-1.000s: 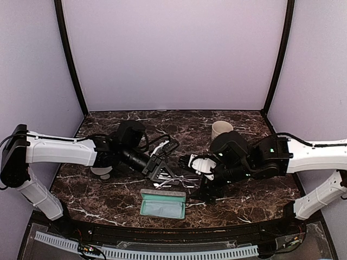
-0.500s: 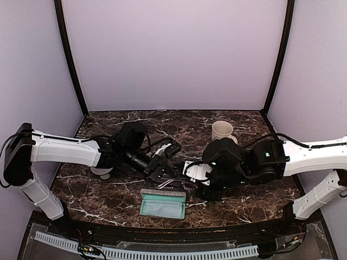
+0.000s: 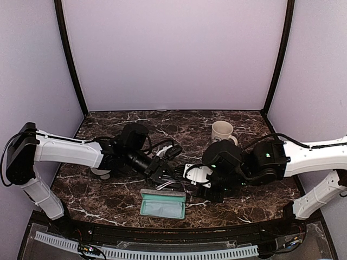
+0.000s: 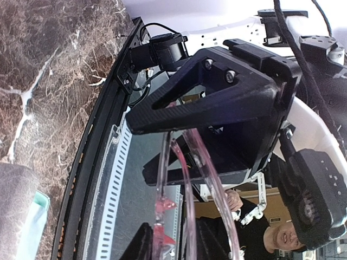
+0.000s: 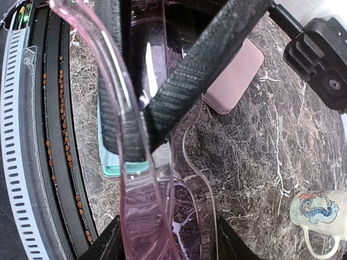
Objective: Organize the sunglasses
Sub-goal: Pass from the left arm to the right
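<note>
**Pink sunglasses between both grippers, mid-table**

Top view: both arms reach in to the middle of the marble table (image 3: 108,197). Left gripper (image 3: 164,173) and right gripper (image 3: 187,179) face each other, tips near. The sunglasses (image 3: 174,180) sit between them, well above the table, too small here to make out more. The teal case (image 3: 162,205) lies open just in front of them, toward the near edge. The mug (image 3: 222,130) stands upright behind the right arm, well apart from the grippers. Jaw state can't be read from this view.

Left wrist view: the left gripper (image 4: 143,151) has its black fingers (image 4: 217,92) one on each side of the translucent pink frame of the sunglasses (image 4: 184,173), which is pinched between them, the thin pink temples running out toward the bottom of the view. A corner of the teal case (image 4: 38,211) shows bottom left. The right arm (image 4: 309,124), white and black, fills the right side, close by.

Right wrist view: the right gripper (image 5: 142,142) has a finger on each side of the pink rim of the sunglasses (image 5: 138,216), and the left finger (image 5: 114,81) overlaps the rim. Can't tell if the jaws press on it or just bracket it. A purplish lens shows below. The teal case (image 5: 107,165) lies under the frame, the pink case (image 5: 236,76) is shut on the table beyond, and the mug (image 5: 320,211) is bottom right. The left arm (image 5: 325,65) is top right.
</note>
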Controlling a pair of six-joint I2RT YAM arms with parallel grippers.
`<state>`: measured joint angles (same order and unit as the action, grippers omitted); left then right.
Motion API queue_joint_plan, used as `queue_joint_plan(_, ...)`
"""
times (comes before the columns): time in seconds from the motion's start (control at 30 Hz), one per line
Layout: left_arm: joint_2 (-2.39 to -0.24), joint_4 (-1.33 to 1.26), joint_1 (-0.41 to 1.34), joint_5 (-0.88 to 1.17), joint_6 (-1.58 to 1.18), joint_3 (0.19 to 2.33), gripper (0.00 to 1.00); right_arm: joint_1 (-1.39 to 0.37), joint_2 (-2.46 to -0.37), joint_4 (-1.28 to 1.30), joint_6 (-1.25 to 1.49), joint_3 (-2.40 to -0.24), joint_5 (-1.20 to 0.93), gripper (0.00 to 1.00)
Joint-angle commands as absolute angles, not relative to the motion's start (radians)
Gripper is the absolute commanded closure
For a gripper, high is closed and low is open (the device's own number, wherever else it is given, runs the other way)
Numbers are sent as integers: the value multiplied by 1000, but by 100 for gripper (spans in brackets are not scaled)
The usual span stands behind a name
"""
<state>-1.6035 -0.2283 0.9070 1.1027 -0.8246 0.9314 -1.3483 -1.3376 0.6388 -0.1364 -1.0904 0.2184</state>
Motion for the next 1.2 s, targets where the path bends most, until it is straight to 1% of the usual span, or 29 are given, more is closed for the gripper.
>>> queue_joint_plan(0.0, -1608, -243, 905, 1121, -826, 914, 68, -1355, -1304, 611, -126, -1108, 223, 62)
queue_joint_plan(0.13, -1606, -246, 905, 1109, -810, 912, 54, -1355, -1291, 603, -117, -1085, 220, 64)
queue_joint_plan(0.37, -1597, -237, 901, 1097, -767, 903, 37, -1356, -1284, 603, -104, -1051, 201, 66)
queue_joint_plan(0.43, -1588, -203, 895, 1085, -730, 905, 34, -1356, -1287, 608, -105, -1045, 200, 67)
queue_joint_plan(0.57, -1555, -62, 862, 1018, -615, 914, 30, -1358, -1280, 605, -113, -1025, 208, 69)
queue_joint_plan(0.73, -1478, 132, 801, 876, -487, 923, 29, -1358, -1271, 593, -114, -1017, 214, 70)
queue_joint_plan(0.8, -1440, 168, 784, 826, -464, 925, 29, -1359, -1275, 586, -116, -1016, 216, 70)
queue_joint_plan(0.87, -1399, 140, 781, 815, -469, 917, 28, -1361, -1283, 576, -118, -1018, 215, 70)
queue_joint_plan(0.97, -1354, 13, 781, 874, -530, 881, 25, -1362, -1301, 564, -121, -1024, 215, 71)
queue_joint_plan(1.17, -1378, -43, 798, 942, -561, 882, 22, -1367, -1323, 540, -136, -1039, 210, 73)
